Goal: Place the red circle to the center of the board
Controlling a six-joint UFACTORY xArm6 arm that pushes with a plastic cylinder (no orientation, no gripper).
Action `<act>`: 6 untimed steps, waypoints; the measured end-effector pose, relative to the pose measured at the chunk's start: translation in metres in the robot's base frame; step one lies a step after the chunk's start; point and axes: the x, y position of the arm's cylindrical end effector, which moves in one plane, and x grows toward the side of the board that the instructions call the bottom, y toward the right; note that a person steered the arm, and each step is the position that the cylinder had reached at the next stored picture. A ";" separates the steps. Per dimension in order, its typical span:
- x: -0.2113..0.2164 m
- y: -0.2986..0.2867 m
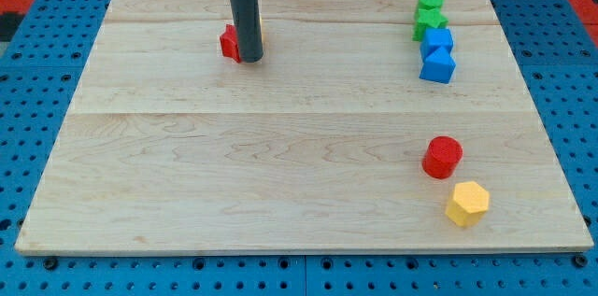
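Nearest the view's bottom, a yellow hexagon block [466,204] is seen, way off to the lower right of my tip [249,59]. Just above it, close but not touching as far as can be told, the red circle [442,157] is parked. So the task's block is found far right and well below my tip, near the right edge of the wooden board [280,165], well off the middle.

Further up on the right, two blue blocks [437,55] are stacked tight in a column, roughly level with my tip but well apart from it, and above them two green blocks [429,14] are pressed against each other, the lower one star-ish.

My tip itself is planted at the upper left, right up against a red block [228,42] that's partly hidden by the rod; its shape can't be made out. A sliver of something yellow-orange peeks out on the rod's right side. No fingers here, just a plain rod, so nothing is held.
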 end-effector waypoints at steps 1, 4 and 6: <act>0.039 0.092; 0.150 0.299; 0.180 0.227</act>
